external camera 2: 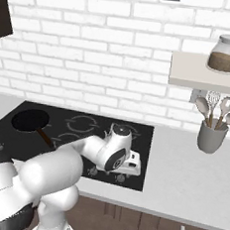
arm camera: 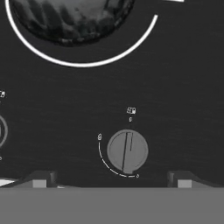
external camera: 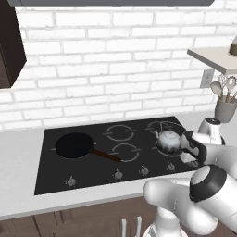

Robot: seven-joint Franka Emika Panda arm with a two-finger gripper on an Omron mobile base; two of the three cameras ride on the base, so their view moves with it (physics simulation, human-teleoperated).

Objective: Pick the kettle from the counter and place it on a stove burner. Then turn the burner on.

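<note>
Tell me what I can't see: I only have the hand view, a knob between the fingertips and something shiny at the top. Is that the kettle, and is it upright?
Observer: Yes. In the left base view the kettle stands upright on the cooktop's right-hand stove burner.
Operator: Anything else on the glass?
Observer: A black frying pan sits on the far left burner, well apart from the kettle.
Operator: Which knob am I over?
Observer: The open gripper hangs over the right end of the front knob row, just right of the kettle, so your knob looks like the rightmost one.
</note>
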